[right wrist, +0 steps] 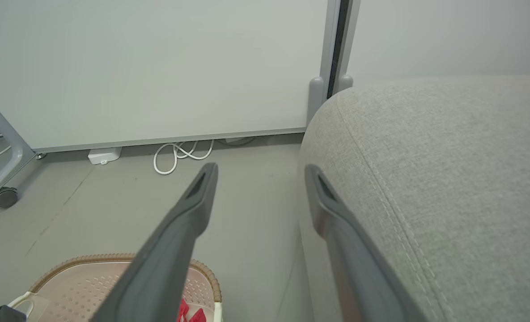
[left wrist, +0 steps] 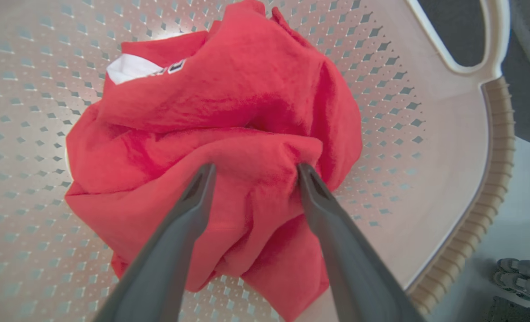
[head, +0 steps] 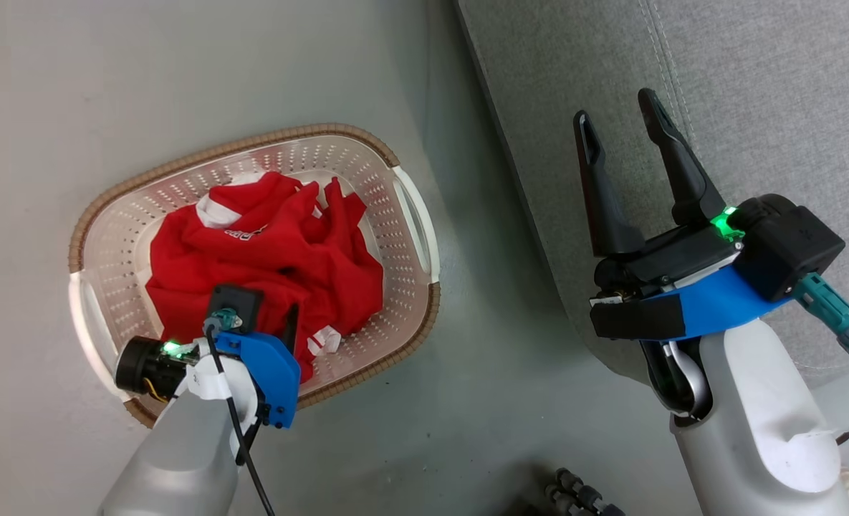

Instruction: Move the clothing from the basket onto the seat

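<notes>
Red clothing with white trim lies heaped in the cream perforated basket on the floor at the left. My left gripper reaches down into the basket from its near side. In the left wrist view this gripper is open, its fingertips standing on either side of a raised fold of the clothing inside the basket wall. My right gripper hangs open and empty over the left edge of the grey seat. The right wrist view shows that gripper beside the seat, with the basket and a bit of the clothing below.
Bare grey floor separates basket and seat. A white panel wall stands beyond, with a coiled white cable, a small white box and a caster wheel at its foot. Dark wheels show at the head view's bottom edge.
</notes>
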{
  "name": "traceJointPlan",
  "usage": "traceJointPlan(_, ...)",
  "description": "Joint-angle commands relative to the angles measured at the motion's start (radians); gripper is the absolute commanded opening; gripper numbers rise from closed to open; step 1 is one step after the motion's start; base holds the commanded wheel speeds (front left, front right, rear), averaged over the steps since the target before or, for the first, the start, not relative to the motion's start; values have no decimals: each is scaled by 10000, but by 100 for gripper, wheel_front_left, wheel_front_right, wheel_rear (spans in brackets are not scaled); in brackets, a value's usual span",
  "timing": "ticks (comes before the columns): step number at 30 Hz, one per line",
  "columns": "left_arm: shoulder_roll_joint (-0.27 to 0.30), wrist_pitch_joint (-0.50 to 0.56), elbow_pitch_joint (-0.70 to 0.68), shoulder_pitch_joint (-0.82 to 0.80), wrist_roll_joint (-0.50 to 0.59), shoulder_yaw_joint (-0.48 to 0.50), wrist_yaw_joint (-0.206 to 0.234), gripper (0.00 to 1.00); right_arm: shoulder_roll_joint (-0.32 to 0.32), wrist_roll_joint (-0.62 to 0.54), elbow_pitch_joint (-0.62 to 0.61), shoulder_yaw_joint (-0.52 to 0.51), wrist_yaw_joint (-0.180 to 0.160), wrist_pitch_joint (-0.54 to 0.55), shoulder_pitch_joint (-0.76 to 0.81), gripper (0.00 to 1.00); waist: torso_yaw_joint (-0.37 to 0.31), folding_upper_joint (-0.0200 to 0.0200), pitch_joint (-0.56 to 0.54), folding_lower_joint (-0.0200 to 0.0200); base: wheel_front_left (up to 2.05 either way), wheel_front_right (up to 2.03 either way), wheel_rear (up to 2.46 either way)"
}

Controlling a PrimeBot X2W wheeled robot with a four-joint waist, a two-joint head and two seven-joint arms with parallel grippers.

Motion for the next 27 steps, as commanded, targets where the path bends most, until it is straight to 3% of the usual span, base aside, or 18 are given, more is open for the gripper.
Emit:
traceJointPlan(1, 8, -43, 102, -243, -29, -12, 40, 100, -27, 76, -47, 7, 3, -47, -161, 100, -77, 0, 113, -1, 0, 0, 0)
traceJointPlan(16, -388, 66, 916, -691, -244, -446, -104, 100, -25, 398, -139, 127, 3, -48, -206, 100, -334, 0, 506, -1, 0, 0, 0)
traceJointPlan(24, -221, 201, 1243, -879, -87, -663, 363, 100, -25, 500, -197, 92, 3, -48, -201, 100, -391, 0, 721, -1, 0, 0, 0)
traceJointPlan(25, -192, 240, 1271, -886, -87, -677, 426, 80, -25, 500, -198, 95, 3, -48, -196, 100, -389, 0, 732, -1, 0, 0, 0)
traceJointPlan(27, -166, 232, 1316, -891, -83, -719, 436, 0, -25, 497, -199, 96, 3, -49, -189, 100, -377, 0, 749, -1, 0, 0, 0)
